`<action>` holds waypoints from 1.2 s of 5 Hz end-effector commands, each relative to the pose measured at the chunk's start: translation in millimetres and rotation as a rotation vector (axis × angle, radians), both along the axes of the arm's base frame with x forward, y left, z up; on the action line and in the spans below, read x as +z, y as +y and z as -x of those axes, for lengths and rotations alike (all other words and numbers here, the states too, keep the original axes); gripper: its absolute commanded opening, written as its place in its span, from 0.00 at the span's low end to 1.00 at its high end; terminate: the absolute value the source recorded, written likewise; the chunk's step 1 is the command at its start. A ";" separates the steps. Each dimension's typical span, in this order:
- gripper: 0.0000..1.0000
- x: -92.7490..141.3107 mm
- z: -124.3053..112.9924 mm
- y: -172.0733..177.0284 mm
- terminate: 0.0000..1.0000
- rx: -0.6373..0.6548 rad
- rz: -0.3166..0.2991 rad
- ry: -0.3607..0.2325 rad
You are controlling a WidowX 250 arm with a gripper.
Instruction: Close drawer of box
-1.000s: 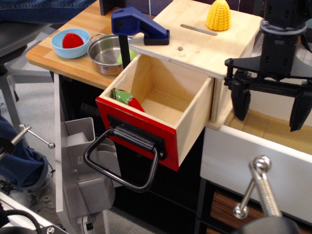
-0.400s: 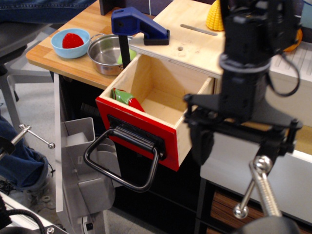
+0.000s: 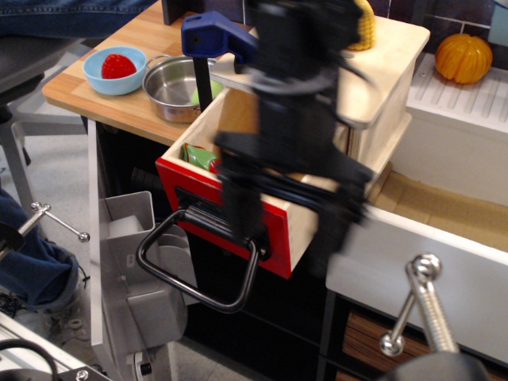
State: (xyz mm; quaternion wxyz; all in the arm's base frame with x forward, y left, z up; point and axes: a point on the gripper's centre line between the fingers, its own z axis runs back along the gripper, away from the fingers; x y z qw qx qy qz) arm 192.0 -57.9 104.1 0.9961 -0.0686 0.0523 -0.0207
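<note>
The drawer [image 3: 279, 245] is pulled far out of the box [image 3: 390, 59]. It has a red front panel and a black loop handle [image 3: 193, 279] hanging down. A green and red toy [image 3: 198, 156] lies inside at the left. My gripper [image 3: 290, 224] is motion-blurred and hangs over the drawer's open top and front. Its jaws are spread wide, one finger [image 3: 240, 208] in front of the red panel and the other past the drawer's right side. It holds nothing. The arm hides most of the drawer's inside and part of the box top.
A blue clamp [image 3: 213, 33] grips the box's left edge. A steel pot [image 3: 165, 87] and a blue bowl with a strawberry [image 3: 113, 68] sit on the counter at left. The white drawer [image 3: 413, 274] stands open at right. A pumpkin [image 3: 463, 57] lies beyond.
My gripper has swept from the right, over the white drawer, leftwards to the front of the red drawer. The drawer has not moved.
</note>
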 end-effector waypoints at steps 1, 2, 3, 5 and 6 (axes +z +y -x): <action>1.00 5.0 -7.5 55.8 0.00 -0.016 -0.068 -0.108; 1.00 0.3 -22.2 79.7 0.00 0.003 -0.100 -0.114; 1.00 -8.4 -27.4 79.8 0.00 0.021 -0.125 -0.137; 1.00 -13.7 -42.5 74.0 0.00 0.076 -0.157 -0.196; 1.00 -13.2 -31.7 69.4 0.00 0.068 -0.137 -0.182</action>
